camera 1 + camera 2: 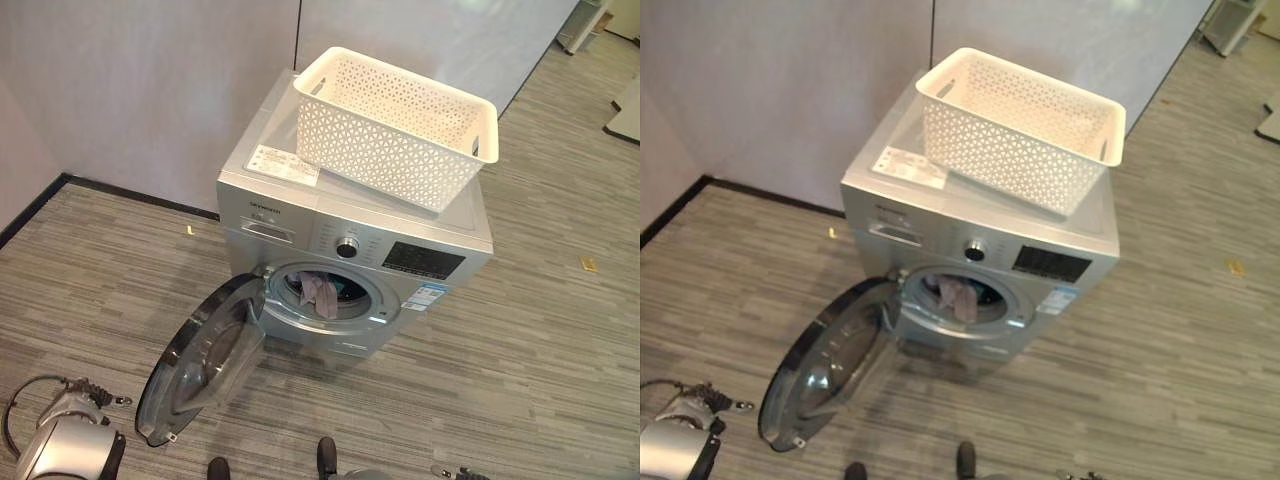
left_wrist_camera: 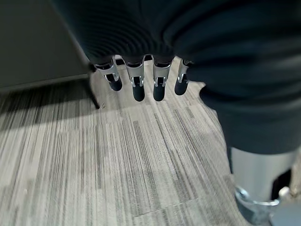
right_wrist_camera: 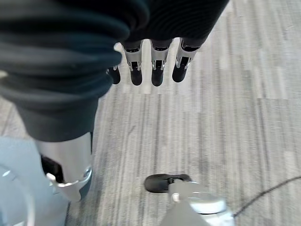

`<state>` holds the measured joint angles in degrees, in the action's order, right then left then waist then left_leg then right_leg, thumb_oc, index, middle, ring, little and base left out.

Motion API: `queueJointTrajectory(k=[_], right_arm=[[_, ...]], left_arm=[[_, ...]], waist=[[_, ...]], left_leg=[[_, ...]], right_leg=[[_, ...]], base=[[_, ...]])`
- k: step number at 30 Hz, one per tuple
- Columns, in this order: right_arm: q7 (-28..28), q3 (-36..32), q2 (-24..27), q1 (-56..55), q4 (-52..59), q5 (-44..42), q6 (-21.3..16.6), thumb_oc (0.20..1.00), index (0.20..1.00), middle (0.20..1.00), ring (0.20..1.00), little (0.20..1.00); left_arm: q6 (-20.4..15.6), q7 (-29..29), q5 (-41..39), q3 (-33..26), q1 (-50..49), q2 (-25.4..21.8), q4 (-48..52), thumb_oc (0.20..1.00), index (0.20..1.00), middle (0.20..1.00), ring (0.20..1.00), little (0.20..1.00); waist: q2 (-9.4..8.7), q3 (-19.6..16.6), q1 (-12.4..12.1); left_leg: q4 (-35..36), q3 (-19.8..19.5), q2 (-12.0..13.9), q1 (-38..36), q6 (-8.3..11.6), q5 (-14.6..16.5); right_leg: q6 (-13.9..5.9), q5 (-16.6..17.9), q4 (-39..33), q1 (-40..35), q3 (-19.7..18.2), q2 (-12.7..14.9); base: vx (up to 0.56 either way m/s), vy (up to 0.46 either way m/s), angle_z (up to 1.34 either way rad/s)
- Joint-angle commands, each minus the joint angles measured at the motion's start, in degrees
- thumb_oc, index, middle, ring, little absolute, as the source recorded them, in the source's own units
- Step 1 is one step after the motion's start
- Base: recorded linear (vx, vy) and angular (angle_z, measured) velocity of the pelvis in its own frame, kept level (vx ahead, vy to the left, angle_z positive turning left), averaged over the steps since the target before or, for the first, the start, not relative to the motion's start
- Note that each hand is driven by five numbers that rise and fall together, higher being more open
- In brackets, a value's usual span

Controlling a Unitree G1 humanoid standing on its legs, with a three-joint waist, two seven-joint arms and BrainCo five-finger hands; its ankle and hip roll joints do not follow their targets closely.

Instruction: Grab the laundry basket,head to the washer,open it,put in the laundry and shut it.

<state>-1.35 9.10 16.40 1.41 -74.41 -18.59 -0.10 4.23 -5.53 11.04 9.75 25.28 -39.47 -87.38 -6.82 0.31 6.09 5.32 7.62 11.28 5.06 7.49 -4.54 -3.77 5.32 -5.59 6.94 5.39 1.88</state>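
Remaining: shut door (image 1: 200, 360), swung open lower left; laundry (image 1: 320, 293) sits in washer (image 1: 350, 250) drum mid-frame, basket (image 1: 395, 125) rests on top, left hand (image 2: 141, 80) and right hand (image 3: 150, 66) hang with straight fingers, holding nothing

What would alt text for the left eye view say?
A silver washer stands with its round door swung open and laundry hanging in the drum. An empty white basket sits on top, on grey striped floor.
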Motion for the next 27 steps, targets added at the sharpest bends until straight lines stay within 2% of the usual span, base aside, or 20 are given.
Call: queueJointTrajectory(k=[1, 5, 6, 8, 9, 14, 16, 18, 19, 20, 21, 23, 24, 25, 27], right_arm=[[1.3, 1.1, -0.6, 1.4, 0.5, 0.7, -1.3, 1.0, 1.0, 1.0, 1.0, 1.0], [1.7, 0.8, -0.8, 0.6, 1.2, -0.3, -2.0, 1.0, 1.0, 1.0, 1.0, 1.0], [1.9, 0.5, -0.9, 0.0, 2.0, -1.6, -2.8, 1.0, 1.0, 1.0, 1.0, 1.0], [2.2, 0.2, -1.0, -0.5, 2.6, -2.5, -3.3, 1.0, 1.0, 1.0, 1.0, 1.0], [2.5, -0.3, -1.3, -1.0, 4.4, -4.5, -4.5, 1.0, 1.0, 1.0, 1.0, 1.0], [2.9, -0.3, -1.4, -0.9, 5.7, -5.4, -5.1, 1.0, 1.0, 1.0, 1.0, 1.0], [2.7, 0.0, -1.5, -0.5, 5.8, -5.5, -4.9, 1.0, 1.0, 1.0, 1.0, 1.0], [3.1, -0.9, -0.9, 0.5, 5.0, -5.5, -4.5, 1.0, 1.0, 1.0, 1.0, 1.0], [3.1, -0.9, -0.8, 0.5, 5.0, -5.5, -4.5, 1.0, 1.0, 1.0, 1.0, 1.0], [3.3, -1.8, -0.1, 2.0, 3.7, -5.1, -4.0, 1.0, 1.0, 1.0, 1.0, 1.0], [3.4, -2.3, 0.4, 2.8, 3.4, -4.9, -3.7, 1.0, 1.0, 1.0, 1.0, 1.0], [3.5, -2.9, 1.1, 3.4, 3.7, -4.7, -3.5, 1.0, 1.0, 1.0, 1.0, 1.0], [4.0, -4.2, 2.5, 4.2, 4.9, -5.1, -3.5, 1.0, 1.0, 1.0, 1.0, 1.0], [3.9, -4.8, 3.0, 3.6, 5.5, -5.0, -3.7, 1.0, 1.0, 1.0, 1.0, 1.0], [4.1, -6.9, 4.1, 3.3, 6.0, -6.2, -3.5, 1.0, 1.0, 1.0, 1.0, 1.0]], left_arm=[[-2.3, -3.0, -5.6, -0.4, 5.6, -1.1, 0.1, 1.0, 1.0, 1.0, 1.0, 1.0], [-4.6, -5.1, -9.6, 0.5, 7.8, -1.6, 5.8, 1.0, 1.0, 1.0, 1.0, 1.0], [-6.3, -7.2, -11.1, 1.7, 8.6, 0.1, 10.8, 1.0, 1.0, 1.0, 1.0, 1.0], [-7.3, -8.3, -12.2, 2.4, 8.8, 1.2, 13.7, 1.0, 1.0, 1.0, 1.0, 1.0], [-8.9, -10.0, -13.7, 4.1, 9.4, 3.5, 18.8, 1.0, 1.0, 1.0, 1.0, 1.0], [-9.7, -9.3, -15.5, 5.4, 9.6, 5.9, 21.8, 1.0, 1.0, 1.0, 1.0, 1.0], [-10.2, -8.2, -15.4, 7.6, 9.4, 8.7, 26.1, 1.0, 1.0, 1.0, 1.0, 1.0], [-11.0, -6.6, -17.6, 7.9, 6.5, 11.4, 33.8, 1.0, 1.0, 1.0, 1.0, 1.0], [-10.9, -6.6, -17.6, 7.9, 6.5, 11.5, 33.9, 1.0, 1.0, 1.0, 1.0, 1.0], [-11.9, -4.3, -20.6, 8.9, 2.3, 14.9, 42.2, 1.0, 1.0, 1.0, 1.0, 1.0], [-12.3, -3.4, -21.8, 9.5, 1.3, 16.3, 44.4, 1.0, 1.0, 1.0, 1.0, 1.0], [-12.6, -1.8, -23.3, 10.3, 0.0, 17.4, 46.8, 1.0, 1.0, 1.0, 1.0, 1.0], [-13.5, 0.6, -28.2, 10.5, -2.8, 18.8, 52.1, 1.0, 1.0, 1.0, 1.0, 1.0], [-13.5, 1.6, -29.1, 10.8, -4.9, 19.1, 54.7, 1.0, 1.0, 1.0, 1.0, 1.0], [-12.7, 2.8, -31.9, 13.6, -4.7, 21.5, 57.1, 1.0, 1.0, 1.0, 1.0, 1.0]], waist=[[-2.18, 2.2, 0.0], [-2.39, 3.1, -0.4], [-2.24, 4.1, -0.7], [-2.13, 4.6, -0.9], [-2.16, 5.8, -1.0], [-2.28, 6.5, -0.9], [-2.32, 6.9, -1.0], [-1.85, 7.7, -1.9], [-1.82, 7.7, -1.9], [-0.81, 8.5, -3.1], [-0.46, 9.0, -3.4], [-0.18, 9.1, -3.6], [-0.16, 8.9, -4.2], [0.52, 8.1, -3.8], [2.0, 7.8, -3.1]], left_leg=[[-0.3, -1.2, 1.7, -2.2, -0.38, 2.9], [-0.3, -2.1, 2.0, -1.5, -0.34, 2.6], [-0.3, -2.9, 2.0, -0.8, -0.28, 2.1], [-0.3, -3.3, 2.2, -0.3, -0.21, 1.8], [-0.3, -4.4, 2.8, 0.8, 0.06, 0.9], [-0.3, -4.7, 3.7, 1.3, 0.37, 0.3], [-0.3, -4.7, 4.8, 1.9, 0.63, -0.3], [-0.3, -4.6, 5.1, 2.4, 0.64, -1.1], [-0.3, -4.6, 5.1, 2.4, 0.65, -1.1], [-0.3, -5.1, 4.8, 3.9, 0.76, -2.5], [-0.3, -5.2, 4.3, 4.4, 0.78, -3.1], [-0.3, -4.8, 3.6, 4.0, 0.43, -2.5], [-2.3, -6.9, 1.2, 1.0, -0.9, 2.6], [-2.1, -7.8, 0.6, -0.4, -1.03, 3.6], [-1.8, -8.3, 0.1, -0.7, -0.89, 2.3]], right_leg=[[-4.96, -4.7, 0.6, -0.8, 0.3, 2.7], [-4.92, -4.7, 0.6, -0.6, 0.9, 2.4], [-4.79, -4.8, 0.6, -0.5, 1.2, 2.3], [-4.66, -4.9, 0.6, -0.4, 1.5, 2.2], [-4.35, -5.1, 0.6, 0.0, 1.9, 1.5], [-4.18, -5.1, 0.6, 0.5, 1.8, 0.6], [-3.85, -5.1, 0.6, 1.0, 1.3, -0.5], [-3.77, -5.1, 0.6, 1.4, 1.5, -1.0], [-3.76, -5.1, 0.6, 1.5, 1.5, -1.0], [-3.63, -5.6, 0.6, 2.1, 2.6, -0.9], [-3.56, -5.7, 0.6, 2.3, 3.0, -0.6], [-3.51, -5.5, 0.6, 2.5, 3.3, 0.2], [-3.47, -4.9, 0.6, 2.4, 3.0, 1.6], [-3.47, -4.8, 0.6, 2.2, 3.1, 1.7], [-3.53, -4.5, 0.6, 1.6, 4.0, 2.4]], base=[[0.0, -0.039, -0.12], [-0.03, -0.056, -0.01], [-0.04, -0.028, 0.05], [-0.08, -0.079, 0.2], [-0.1, -0.107, 0.23], [-0.07, -0.089, 0.07], [-0.09, -0.125, -0.02], [-0.08, -0.064, -0.04], [-0.13, -0.035, -0.07], [-0.13, -0.012, -0.06], [-0.16, 0.017, -0.01], [-0.07, 0.054, 0.06], [-0.01, 0.081, 0.03], [-0.01, 0.126, -0.04], [0.02, 0.127, 0.07]])
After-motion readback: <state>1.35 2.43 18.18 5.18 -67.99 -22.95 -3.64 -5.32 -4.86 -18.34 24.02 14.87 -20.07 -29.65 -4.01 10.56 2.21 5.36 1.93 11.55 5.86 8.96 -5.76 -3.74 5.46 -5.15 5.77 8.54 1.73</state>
